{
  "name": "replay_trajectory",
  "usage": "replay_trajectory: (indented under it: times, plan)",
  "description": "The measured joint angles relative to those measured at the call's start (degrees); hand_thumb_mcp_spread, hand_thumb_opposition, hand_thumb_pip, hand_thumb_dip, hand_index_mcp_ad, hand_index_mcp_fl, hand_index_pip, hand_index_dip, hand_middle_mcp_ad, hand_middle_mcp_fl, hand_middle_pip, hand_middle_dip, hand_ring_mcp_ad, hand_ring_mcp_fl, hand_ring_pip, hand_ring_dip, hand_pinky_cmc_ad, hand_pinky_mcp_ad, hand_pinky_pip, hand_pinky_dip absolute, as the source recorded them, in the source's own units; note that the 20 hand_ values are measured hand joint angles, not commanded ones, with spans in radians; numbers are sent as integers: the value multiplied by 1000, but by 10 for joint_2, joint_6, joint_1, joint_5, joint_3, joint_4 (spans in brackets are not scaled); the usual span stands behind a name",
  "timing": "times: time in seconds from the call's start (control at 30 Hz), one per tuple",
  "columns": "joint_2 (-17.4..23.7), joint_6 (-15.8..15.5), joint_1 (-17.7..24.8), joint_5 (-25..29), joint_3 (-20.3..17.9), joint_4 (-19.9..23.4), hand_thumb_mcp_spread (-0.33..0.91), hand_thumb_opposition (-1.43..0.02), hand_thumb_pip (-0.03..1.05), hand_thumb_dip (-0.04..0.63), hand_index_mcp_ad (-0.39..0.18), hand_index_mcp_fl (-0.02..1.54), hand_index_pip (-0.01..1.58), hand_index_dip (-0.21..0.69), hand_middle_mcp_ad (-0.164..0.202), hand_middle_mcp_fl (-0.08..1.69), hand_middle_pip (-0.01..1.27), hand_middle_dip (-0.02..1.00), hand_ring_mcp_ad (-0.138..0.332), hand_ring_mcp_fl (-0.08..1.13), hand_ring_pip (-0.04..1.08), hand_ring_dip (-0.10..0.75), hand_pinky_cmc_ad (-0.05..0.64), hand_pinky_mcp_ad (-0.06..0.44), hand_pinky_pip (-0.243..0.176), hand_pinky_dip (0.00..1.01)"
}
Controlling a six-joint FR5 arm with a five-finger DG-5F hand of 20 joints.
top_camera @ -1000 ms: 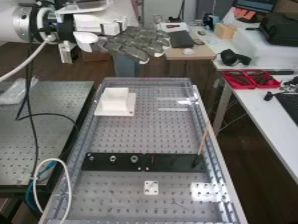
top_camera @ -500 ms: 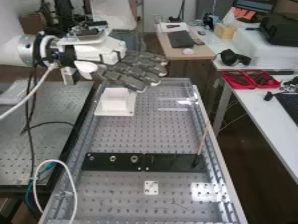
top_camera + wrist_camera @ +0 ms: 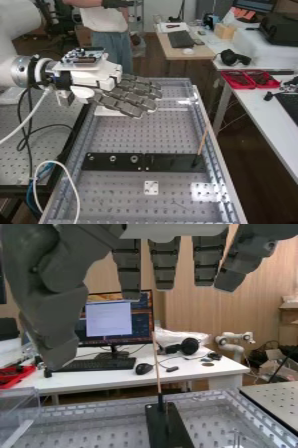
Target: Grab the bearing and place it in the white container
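The perforated benchtop (image 3: 123, 137) carries a long black strip (image 3: 171, 164), a small white plate (image 3: 151, 191) and the partly hidden white container (image 3: 106, 112).

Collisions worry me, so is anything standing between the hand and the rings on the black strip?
Nothing visible stands between the hand and the rings. A thin stick rises from the opposite end of the black strip, off to the side of that path.

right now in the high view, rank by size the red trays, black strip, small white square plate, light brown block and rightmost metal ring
1. Black strip
2. Red trays, together
3. Small white square plate, light brown block: too alike to rank
4. Rightmost metal ring
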Motion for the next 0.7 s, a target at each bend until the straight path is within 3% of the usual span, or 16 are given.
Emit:
replay_trajectory:
  times: [0.27,0.47,0.7]
  plan:
    - [-44,-12,-50,-68,-11,48,354,-757,562,188,-63,140,609,59,101,7,138,169,236,16,87,42,298,215,-91,199]
    - [-80,-10,-82,-110,1,57,367,-791,562,206,-75,141,822,73,106,3,136,169,225,16,87,42,295,215,-91,190]
    - [-123,-15,-105,-145,29,57,386,-806,569,222,-77,52,1086,157,99,2,136,169,192,17,86,42,295,215,-91,176]
